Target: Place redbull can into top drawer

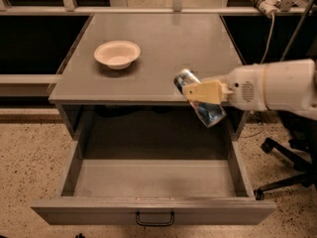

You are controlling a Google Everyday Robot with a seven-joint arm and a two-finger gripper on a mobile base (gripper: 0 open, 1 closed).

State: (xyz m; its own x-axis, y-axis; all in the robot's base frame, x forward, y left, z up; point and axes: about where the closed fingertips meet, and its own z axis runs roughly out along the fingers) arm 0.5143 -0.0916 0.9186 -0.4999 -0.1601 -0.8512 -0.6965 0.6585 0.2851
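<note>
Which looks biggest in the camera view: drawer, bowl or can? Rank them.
1. top drawer
2. bowl and redbull can look alike; the tool holds the can at the table's front-right edge, nearer the camera.

Gripper [202, 93] with redbull can [212, 115] above drawer [153, 210]
</note>
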